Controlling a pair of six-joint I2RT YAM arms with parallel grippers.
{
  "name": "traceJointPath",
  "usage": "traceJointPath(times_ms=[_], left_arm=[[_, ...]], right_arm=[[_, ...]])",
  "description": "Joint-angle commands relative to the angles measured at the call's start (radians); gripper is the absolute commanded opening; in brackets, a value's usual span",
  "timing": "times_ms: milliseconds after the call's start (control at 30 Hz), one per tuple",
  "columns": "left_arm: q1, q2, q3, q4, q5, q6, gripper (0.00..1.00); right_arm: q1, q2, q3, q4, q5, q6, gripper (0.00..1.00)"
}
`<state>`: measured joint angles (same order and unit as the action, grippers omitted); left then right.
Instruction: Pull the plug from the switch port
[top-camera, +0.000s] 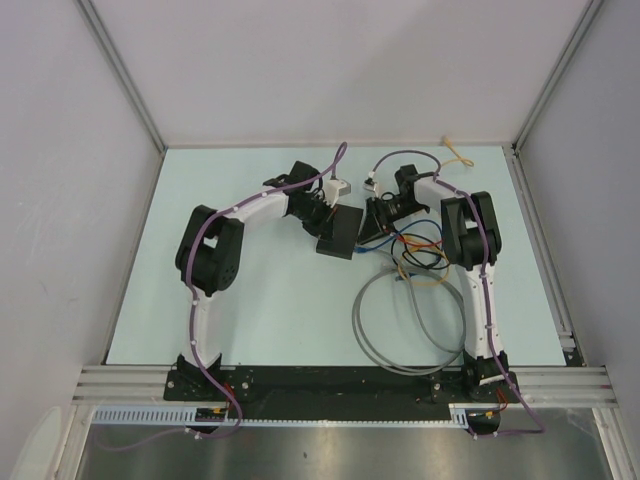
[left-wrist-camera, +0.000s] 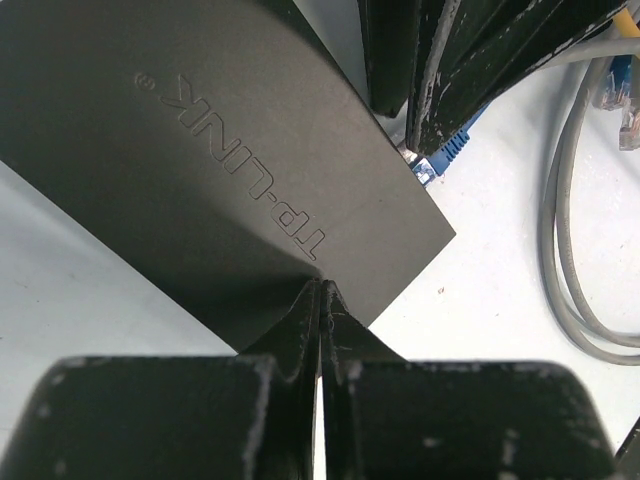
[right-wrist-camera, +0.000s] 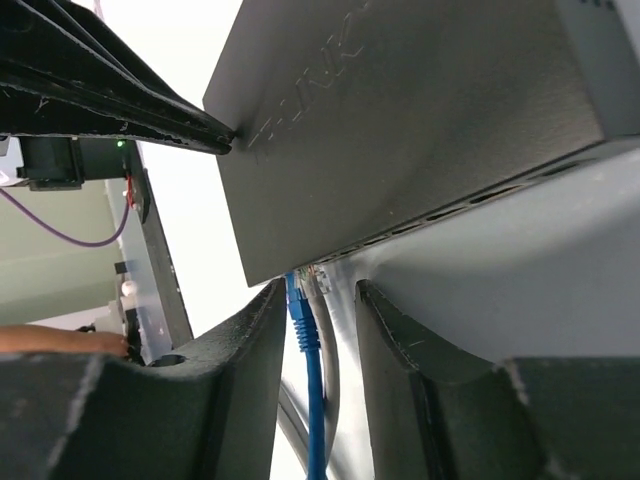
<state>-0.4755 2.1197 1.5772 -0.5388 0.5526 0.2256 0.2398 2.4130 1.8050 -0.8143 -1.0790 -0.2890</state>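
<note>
The switch (top-camera: 338, 238) is a flat matte-black box lying mid-table, with raised lettering on its top (left-wrist-camera: 200, 150). A blue plug (right-wrist-camera: 298, 300) and a clear plug on a grey cable (right-wrist-camera: 322, 278) sit in ports along its edge (right-wrist-camera: 420, 120). My left gripper (left-wrist-camera: 322, 288) is shut, its tips resting on the switch's top near a corner. My right gripper (right-wrist-camera: 320, 300) stands open astride both plugs. Its left finger (right-wrist-camera: 250, 350) touches the blue plug, and its right finger (right-wrist-camera: 400, 340) is apart from them. The blue plug (left-wrist-camera: 440, 160) also shows in the left wrist view.
A grey cable loop (top-camera: 405, 330) lies near the right arm's base, with a tangle of black, orange and blue cables (top-camera: 420, 250) by the right wrist. A yellow cable end (top-camera: 458, 155) lies at the back right. Loose plugs (left-wrist-camera: 615, 95) rest beside the grey cable.
</note>
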Motion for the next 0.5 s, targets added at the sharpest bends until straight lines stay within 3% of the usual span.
traceJointPath(times_ms=[0, 467], left_arm=[[-0.005, 0.037, -0.054, -0.044, -0.126, 0.015, 0.00], [-0.005, 0.037, -0.052, -0.044, -0.129, 0.017, 0.00]], right_arm=[[0.013, 0.040, 0.013, -0.017, 0.047, -0.041, 0.38], [0.023, 0.060, 0.033, -0.039, 0.040, -0.059, 0.32]])
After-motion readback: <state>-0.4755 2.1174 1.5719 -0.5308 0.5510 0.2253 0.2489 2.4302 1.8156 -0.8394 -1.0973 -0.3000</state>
